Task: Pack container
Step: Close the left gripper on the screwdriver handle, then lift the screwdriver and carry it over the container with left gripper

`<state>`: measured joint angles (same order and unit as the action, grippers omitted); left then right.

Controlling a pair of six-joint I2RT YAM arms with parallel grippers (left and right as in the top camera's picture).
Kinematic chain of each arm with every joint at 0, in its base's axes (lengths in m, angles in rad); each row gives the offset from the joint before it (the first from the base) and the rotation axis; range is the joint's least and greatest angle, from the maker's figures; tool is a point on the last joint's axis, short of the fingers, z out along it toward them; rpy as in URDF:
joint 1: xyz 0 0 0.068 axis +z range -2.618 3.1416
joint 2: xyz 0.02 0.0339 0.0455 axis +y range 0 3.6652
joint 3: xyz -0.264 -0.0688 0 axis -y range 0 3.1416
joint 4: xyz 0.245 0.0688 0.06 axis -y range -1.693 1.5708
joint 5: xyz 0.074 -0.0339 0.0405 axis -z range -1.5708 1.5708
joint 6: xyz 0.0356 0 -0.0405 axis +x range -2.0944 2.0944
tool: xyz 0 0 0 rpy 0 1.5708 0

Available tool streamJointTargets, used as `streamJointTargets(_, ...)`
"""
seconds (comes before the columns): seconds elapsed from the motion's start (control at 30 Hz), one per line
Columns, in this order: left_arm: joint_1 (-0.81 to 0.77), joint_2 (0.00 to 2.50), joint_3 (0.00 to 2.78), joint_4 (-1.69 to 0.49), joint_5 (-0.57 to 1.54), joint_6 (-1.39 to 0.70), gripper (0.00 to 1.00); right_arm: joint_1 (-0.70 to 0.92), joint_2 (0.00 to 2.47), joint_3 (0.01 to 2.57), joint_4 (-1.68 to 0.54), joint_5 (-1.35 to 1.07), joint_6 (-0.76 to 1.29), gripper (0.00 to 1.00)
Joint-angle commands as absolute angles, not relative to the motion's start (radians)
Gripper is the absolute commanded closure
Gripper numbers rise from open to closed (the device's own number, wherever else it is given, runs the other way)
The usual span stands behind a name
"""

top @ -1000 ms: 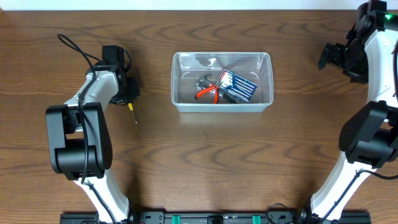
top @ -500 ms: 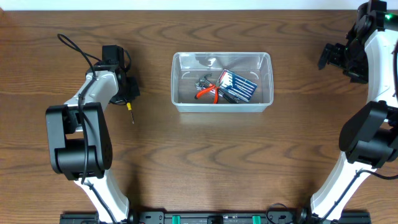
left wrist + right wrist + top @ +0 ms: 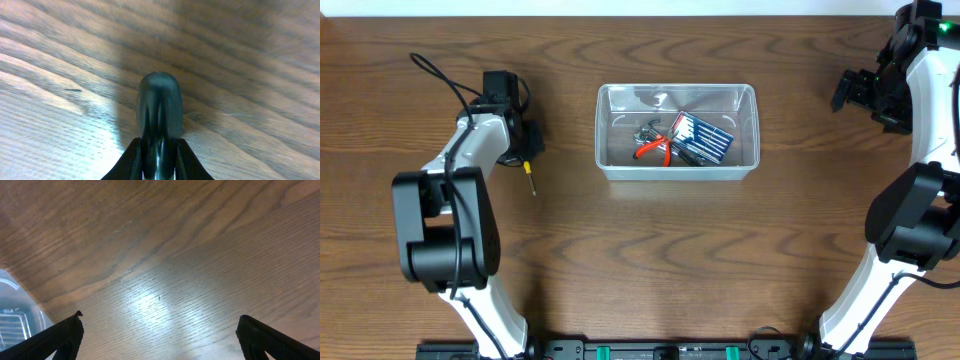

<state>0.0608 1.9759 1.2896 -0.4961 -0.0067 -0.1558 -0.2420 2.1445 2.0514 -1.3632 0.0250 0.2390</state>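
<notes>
Here, bare wood runs wide along the near edge of the counter, between the two arm bases. Midway up the left side, the left gripper has its jaws clamped on a dark-handled tool, its yellow-collared tip pointing toward the near edge. The container sits at the counter's middle, nearer the far edge, with open wood on every side. Inside lie red-handled pliers and a blue-and-white striped pack, its print too small to read. Toward the far right corner, the right gripper hangs with jaws spread wide over bare wood.
</notes>
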Motion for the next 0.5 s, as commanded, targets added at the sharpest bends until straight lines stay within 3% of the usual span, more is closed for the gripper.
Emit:
streamJointTargets(0.0,0.062,1.873,1.310,-0.490,-0.011,-0.150,0.85,-0.241,2.145,2.051,-1.361,0.025,0.257,0.01)
streamJointTargets(0.47,0.009,1.538,1.310,-0.474,-0.008,-0.150,0.85,-0.241,2.145,2.051,-1.361,0.025,0.257,0.01)
